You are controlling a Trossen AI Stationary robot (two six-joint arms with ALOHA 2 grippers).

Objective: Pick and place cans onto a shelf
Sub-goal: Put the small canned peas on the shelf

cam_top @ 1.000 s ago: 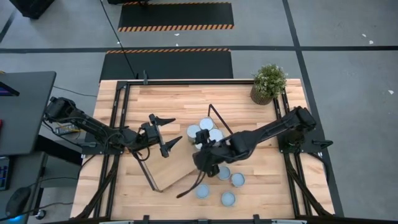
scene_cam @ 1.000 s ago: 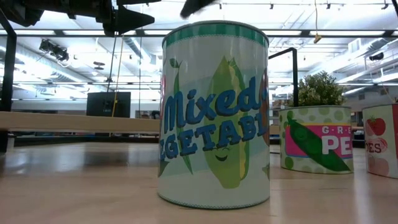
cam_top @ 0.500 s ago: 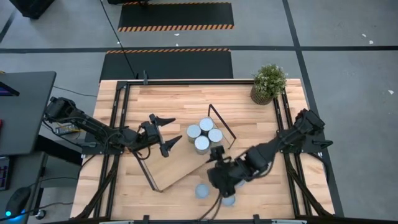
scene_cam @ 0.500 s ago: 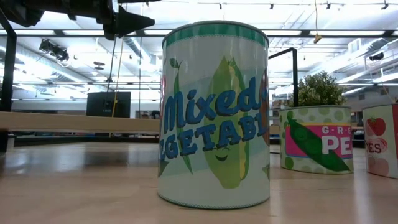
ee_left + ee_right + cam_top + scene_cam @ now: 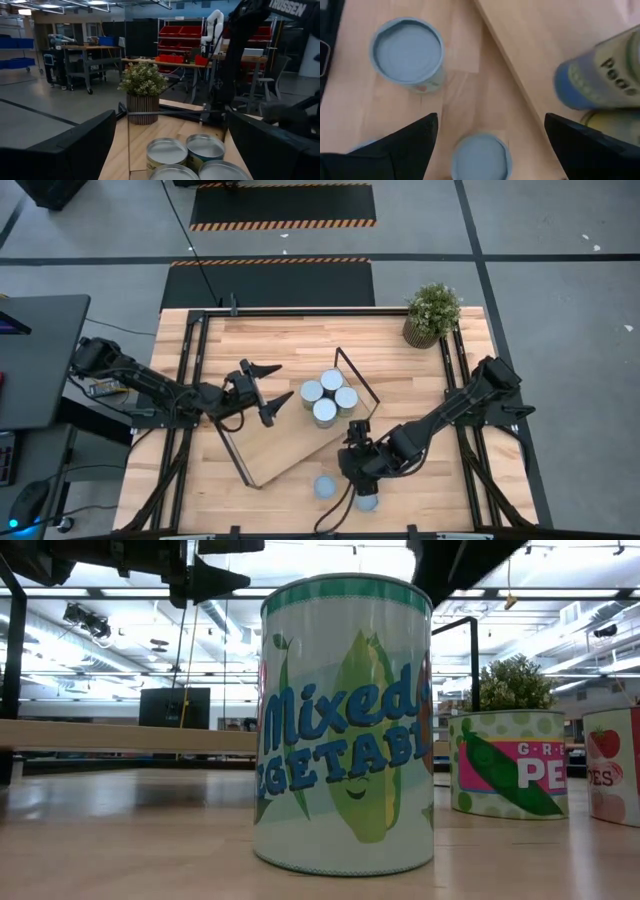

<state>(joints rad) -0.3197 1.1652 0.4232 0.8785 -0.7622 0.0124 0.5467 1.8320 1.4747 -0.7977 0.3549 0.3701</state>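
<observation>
Four cans with silver tops stand upright in a cluster on the light-wood shelf, which lies aslant on the table with a black loop frame at each end. My left gripper is open and empty, level above the shelf, pointing at the cluster. My right gripper is open and empty, pointing down above the table near the shelf's near edge. Below it stand loose cans, also in the high view. The low view shows a "Mixed Vegetables" can close up.
A potted plant stands at the table's far right corner. Black frame rails run along the table's left and right sides. In the low view a green peas can and another can stand to the right. My right arm hides part of the table.
My right gripper has gone from beside the can cluster on the shelf toward the table's near edge and now hangs over the loose cans. The four cans on the shelf now show uncovered. My left gripper has kept still.
</observation>
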